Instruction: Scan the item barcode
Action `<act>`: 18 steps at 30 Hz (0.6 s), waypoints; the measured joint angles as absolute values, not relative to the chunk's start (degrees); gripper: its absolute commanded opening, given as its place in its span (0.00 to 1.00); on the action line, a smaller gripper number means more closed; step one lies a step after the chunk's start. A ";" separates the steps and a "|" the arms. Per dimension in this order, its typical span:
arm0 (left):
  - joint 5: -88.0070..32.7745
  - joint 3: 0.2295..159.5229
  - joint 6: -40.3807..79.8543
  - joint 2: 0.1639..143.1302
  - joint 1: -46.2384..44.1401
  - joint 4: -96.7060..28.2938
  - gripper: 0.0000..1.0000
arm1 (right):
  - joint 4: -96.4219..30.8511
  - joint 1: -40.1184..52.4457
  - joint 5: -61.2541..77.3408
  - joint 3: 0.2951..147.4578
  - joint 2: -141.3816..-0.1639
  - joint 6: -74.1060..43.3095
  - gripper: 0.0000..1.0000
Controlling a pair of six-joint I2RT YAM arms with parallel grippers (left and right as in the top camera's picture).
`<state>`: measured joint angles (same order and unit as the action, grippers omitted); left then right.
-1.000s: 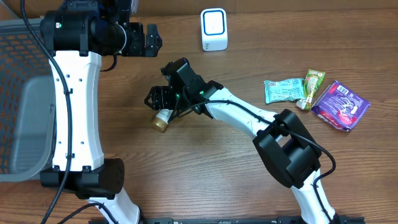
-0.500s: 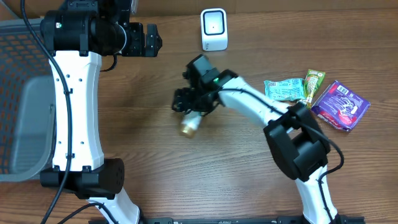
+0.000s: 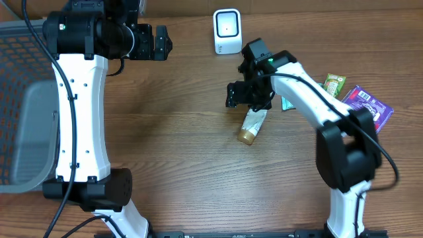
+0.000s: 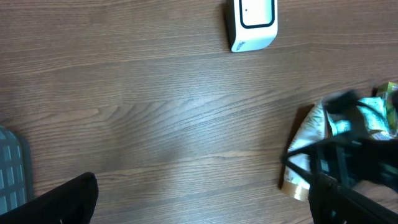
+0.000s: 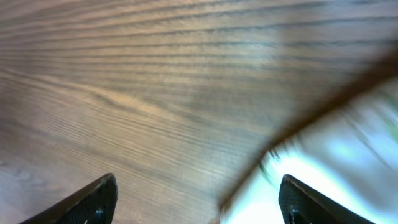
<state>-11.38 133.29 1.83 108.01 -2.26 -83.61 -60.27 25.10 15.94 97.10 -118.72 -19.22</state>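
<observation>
The white pouch [image 3: 253, 121] with a gold-brown end lies flat on the wooden table [image 3: 185, 152], below and slightly right of the white barcode scanner [image 3: 227, 31]. The right gripper [image 3: 250, 99] sits over the pouch's upper end, fingers [image 5: 93, 199] spread; contact cannot be determined. The left gripper [image 3: 164, 43] is well apart at upper left, fingers [image 4: 68, 199] fully spread and holding nothing.

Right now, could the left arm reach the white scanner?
Probably yes: the left claw hangs open with bare table between it and the scanner; the right claw and pouch sit off that path.
</observation>
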 measured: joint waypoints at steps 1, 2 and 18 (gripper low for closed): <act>-11.40 133.29 1.80 108.01 -2.26 -83.59 1.00 | -61.82 25.17 14.33 97.34 -117.30 -20.75 0.84; -11.40 133.29 1.83 108.01 -2.26 -83.61 1.00 | -63.42 25.19 12.29 97.56 -115.81 -22.57 0.85; -11.40 133.29 1.83 108.01 -2.26 -83.61 1.00 | -54.33 23.40 4.58 86.30 -115.79 -35.57 0.77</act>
<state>-11.40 133.29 1.83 108.01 -2.26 -83.61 -54.33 23.40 4.58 86.30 -115.79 -35.57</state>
